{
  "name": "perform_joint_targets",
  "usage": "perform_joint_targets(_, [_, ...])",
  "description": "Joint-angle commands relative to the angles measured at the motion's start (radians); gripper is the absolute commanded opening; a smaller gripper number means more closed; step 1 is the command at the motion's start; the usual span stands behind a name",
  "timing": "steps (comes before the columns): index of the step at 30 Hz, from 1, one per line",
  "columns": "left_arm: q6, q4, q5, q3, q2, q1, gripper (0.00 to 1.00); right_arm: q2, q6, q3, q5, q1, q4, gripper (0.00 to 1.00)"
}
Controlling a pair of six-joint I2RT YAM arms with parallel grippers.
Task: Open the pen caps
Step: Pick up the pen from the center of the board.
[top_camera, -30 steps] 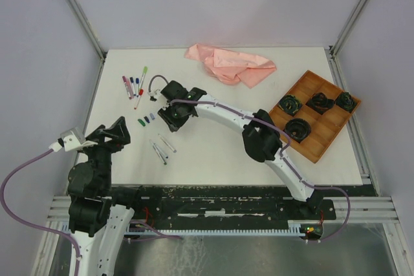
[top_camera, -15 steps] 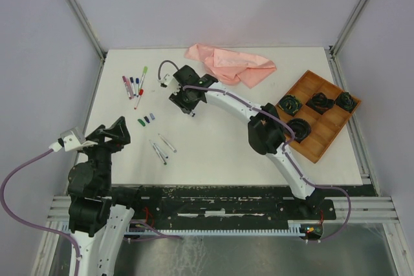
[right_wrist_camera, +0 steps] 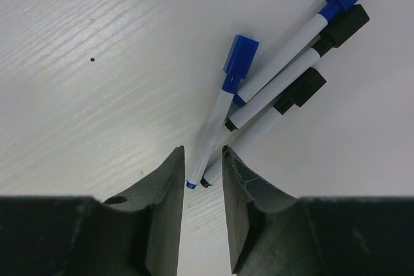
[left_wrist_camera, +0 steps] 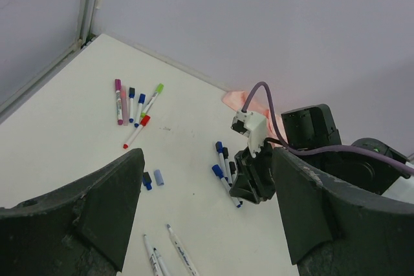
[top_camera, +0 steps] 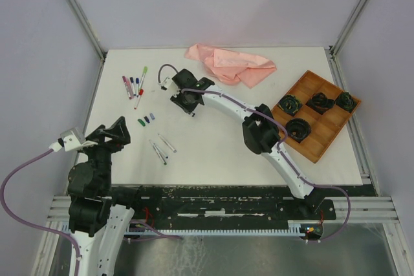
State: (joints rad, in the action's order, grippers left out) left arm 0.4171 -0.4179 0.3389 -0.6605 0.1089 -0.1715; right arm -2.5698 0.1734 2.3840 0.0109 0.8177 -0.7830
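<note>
Pen caps (right_wrist_camera: 240, 53): blue and black, seated on four fanned pens (right_wrist_camera: 213, 127).
Right gripper (right_wrist_camera: 202, 159): slightly parted around pen tips.
Left gripper (left_wrist_camera: 206, 179): spread wide.

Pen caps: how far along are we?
Done: a few loose small plastic caps beside thin white uncapped barrels. In hand: right end effector, slightly open, hangs over four blue- and black-capped white pens, none visibly gripped. To do: those four plus about six coloured capped pens far left. The left end effector is open and empty.

Right arm stretches far across the table (top_camera: 213, 153), right gripper (top_camera: 189, 109) poised near loose pen caps (top_camera: 147, 119).
</note>
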Motion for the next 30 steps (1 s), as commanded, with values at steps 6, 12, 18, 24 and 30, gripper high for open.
perform_joint_targets(6, [-0.049, 0.028, -0.001, 0.002, -0.009, 0.007, 0.85, -0.035, -0.003, 0.045, -0.021, -0.006, 0.025, 0.29])
perform_joint_targets(12, [-0.047, 0.028, -0.001, 0.002, -0.01, 0.007, 0.85, -0.038, -0.009, 0.038, -0.015, -0.006, 0.027, 0.26])
perform_joint_targets(18, [-0.047, 0.028, -0.001, 0.002, -0.01, 0.008, 0.85, -0.034, -0.016, 0.017, 0.003, -0.005, 0.021, 0.19])
perform_joint_targets(24, [-0.048, 0.028, -0.002, 0.002, -0.008, 0.007, 0.85, 0.04, -0.019, -0.097, 0.041, 0.006, 0.026, 0.16])
perform_joint_targets(30, [-0.049, 0.028, -0.007, 0.002, -0.008, 0.008, 0.85, 0.204, 0.011, -0.358, 0.064, 0.023, 0.034, 0.16])
